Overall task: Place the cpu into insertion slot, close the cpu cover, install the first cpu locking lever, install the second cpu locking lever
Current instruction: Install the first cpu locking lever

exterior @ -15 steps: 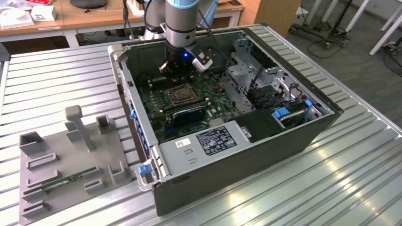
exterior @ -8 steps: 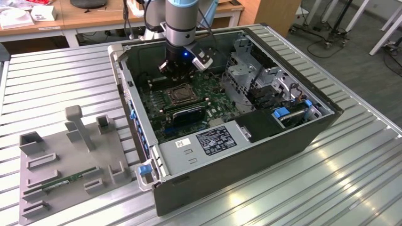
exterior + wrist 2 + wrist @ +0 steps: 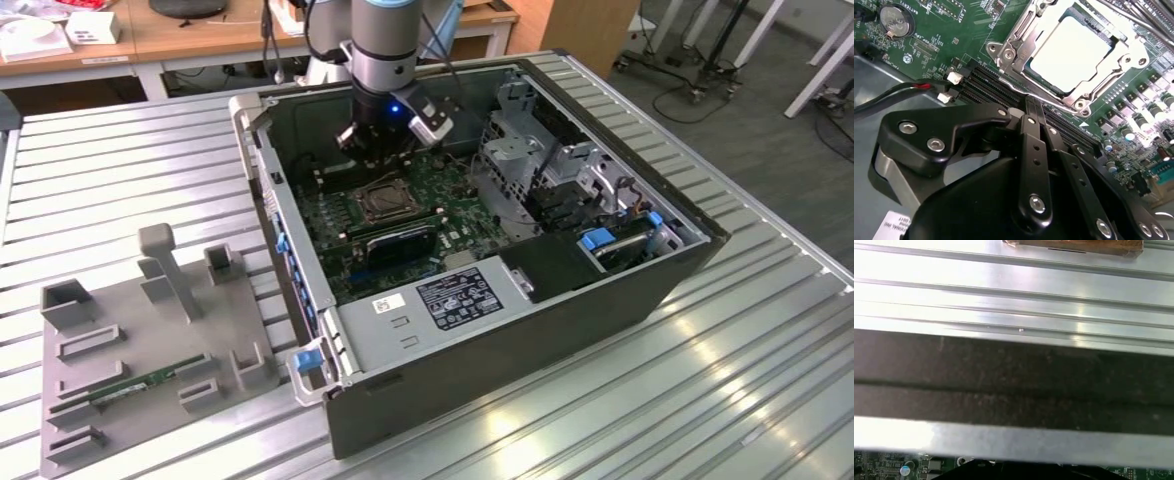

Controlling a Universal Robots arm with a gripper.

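Circuit board [image 3: 954, 30]: green, speckled with small silver and black parts. Cpu [image 3: 1069, 52]: plain, pale silver-white face. Cpu cover [image 3: 1124, 50]: bright silver. Memory slots [image 3: 981, 80]: black, in parallel lines. Coin cell [image 3: 896, 20]: silver disc. Wires [image 3: 909, 89]: black, one red. Gripper [image 3: 1035, 105]: matte black with silver screw heads. Computer case [image 3: 641, 290]: dark grey outside, bare grey metal inside, with a blue plastic tab [image 3: 307, 360]. Table [image 3: 694, 400]: silver, ribbed in long stripes. Fixture block [image 3: 147, 330]: flat grey. Memory stick [image 3: 147, 381]: green. Blue light [image 3: 395, 107] on the arm's wrist.
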